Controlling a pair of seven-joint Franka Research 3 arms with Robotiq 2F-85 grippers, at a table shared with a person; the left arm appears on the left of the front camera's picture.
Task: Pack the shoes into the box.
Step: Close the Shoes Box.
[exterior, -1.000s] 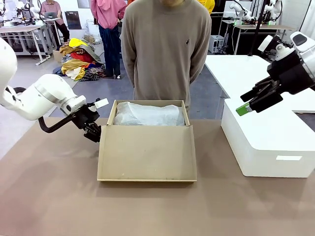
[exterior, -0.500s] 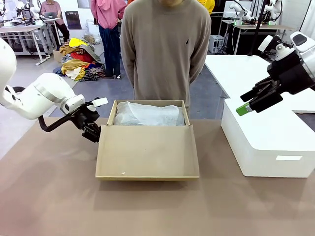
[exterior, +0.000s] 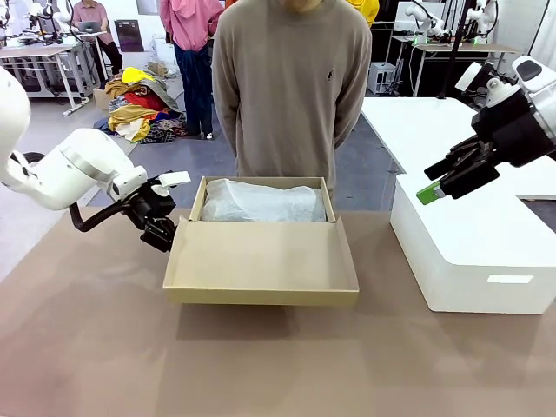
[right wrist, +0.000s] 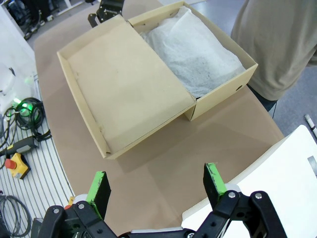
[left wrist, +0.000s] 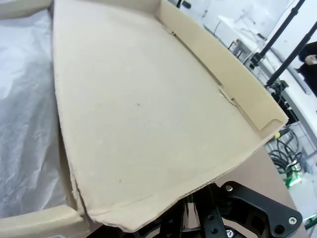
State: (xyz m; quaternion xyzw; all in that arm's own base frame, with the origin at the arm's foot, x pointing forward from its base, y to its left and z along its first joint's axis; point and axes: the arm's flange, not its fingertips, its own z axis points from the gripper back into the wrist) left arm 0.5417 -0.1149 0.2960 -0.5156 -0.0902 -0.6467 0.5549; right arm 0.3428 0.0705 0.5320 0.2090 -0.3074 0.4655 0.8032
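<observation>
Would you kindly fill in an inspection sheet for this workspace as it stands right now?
Surface: brown table, bare in front.
Job's things: tan box open, white tissue paper inside; its lid hinged toward the robot, front edge lifted off the table. Shoes: nothing seen.
Clutter: large white box on the right.
Grippers: left gripper shut on the lid's left edge; right gripper open, above the white box.
Cables: cables beside the table.
Surroundings: a person behind the box.
</observation>
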